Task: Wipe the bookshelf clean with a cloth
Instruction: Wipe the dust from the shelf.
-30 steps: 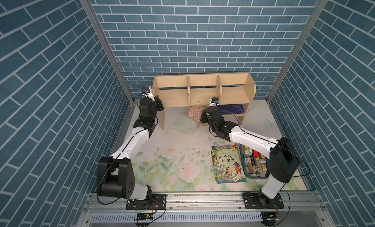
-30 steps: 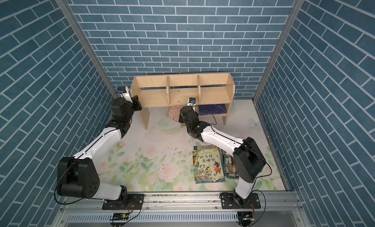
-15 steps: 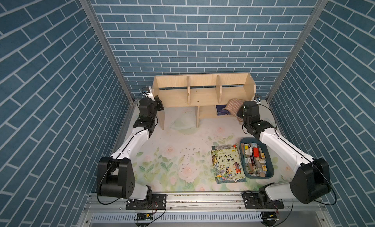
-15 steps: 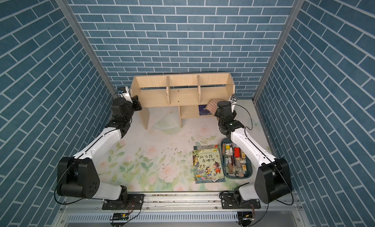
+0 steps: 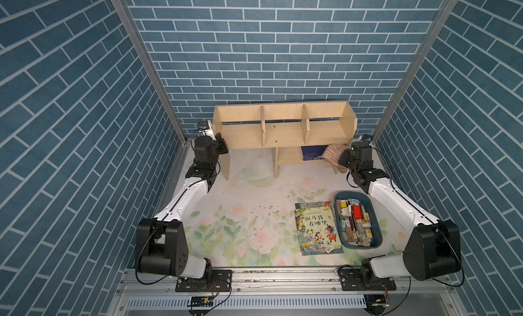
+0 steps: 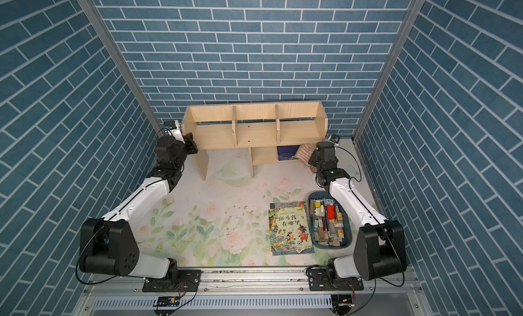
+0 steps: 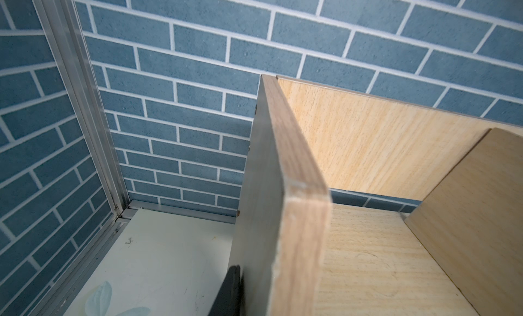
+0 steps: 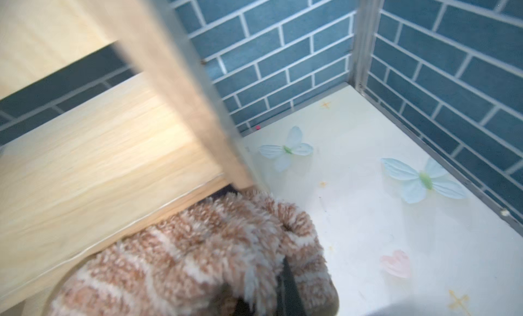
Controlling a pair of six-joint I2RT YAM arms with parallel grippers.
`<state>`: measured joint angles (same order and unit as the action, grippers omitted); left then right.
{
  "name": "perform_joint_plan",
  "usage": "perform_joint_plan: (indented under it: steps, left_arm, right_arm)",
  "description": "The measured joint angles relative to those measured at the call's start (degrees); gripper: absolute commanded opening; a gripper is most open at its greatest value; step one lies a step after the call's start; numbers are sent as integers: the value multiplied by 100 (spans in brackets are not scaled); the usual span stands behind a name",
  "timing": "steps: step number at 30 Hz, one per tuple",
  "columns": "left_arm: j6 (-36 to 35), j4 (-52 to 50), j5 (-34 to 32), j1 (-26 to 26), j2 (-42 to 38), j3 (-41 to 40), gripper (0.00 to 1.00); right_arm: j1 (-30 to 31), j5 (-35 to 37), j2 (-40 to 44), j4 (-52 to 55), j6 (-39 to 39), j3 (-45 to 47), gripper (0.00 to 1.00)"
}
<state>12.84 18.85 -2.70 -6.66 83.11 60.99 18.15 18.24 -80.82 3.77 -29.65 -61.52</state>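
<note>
Top views both show the floral mat [image 5: 254,193], with the bookshelf [image 5: 283,130] upright at its far edge by the wall. On the near-right mat: book [image 5: 317,229] lying flat, tray [image 5: 351,193] of small items just beside it. At the bookshelf's right end, under the upper board and by the right leg: cloth [image 5: 331,154], bunched. Obs: right gripper [image 5: 342,160] clenched on cloth; right wrist view has pile wrapped about one dark finger [image 8: 288,283]. Obs: left gripper [image 5: 221,144] at the bookshelf's left side panel. Left wrist view shows one finger [image 7: 230,286] against the panel's outer face and the other hidden, so I cannot tell whether it grasps.
</note>
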Motion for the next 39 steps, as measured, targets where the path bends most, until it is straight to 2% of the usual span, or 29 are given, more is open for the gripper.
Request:
perform_joint_plan:
  steps: [5,10,14,19,23,28,33,39]
  left_arm:
    - [0,35,0,0,15,0,0]
    - [0,35,0,0,15,0,0]
    - [0,35,0,0,15,0,0]
    - [0,35,0,0,15,0,0]
    - [0,35,2,0,15,0,0]
    - [0,35,2,0,20,0,0]
    - [-4,79,0,0,50,0,0]
    - [-7,146,7,4,81,0,0]
  right_arm:
    - [1185,72,-238,-374,-13,-42,0]
    - [2061,151,-997,-647,-109,-356,0]
    - [2522,203,-1781,-750,-162,-837,0]
    - [2767,173,-2358,-852,-267,-973,0]
    - [2529,24,-2514,-944,-485,-750,0]
    - [1676,-393,-2295,-1412,-946,348,0]
    - [643,-667,-1633,-1493,-1307,1353,0]
    - [-321,-754,-706,-1488,-1349,1596,0]
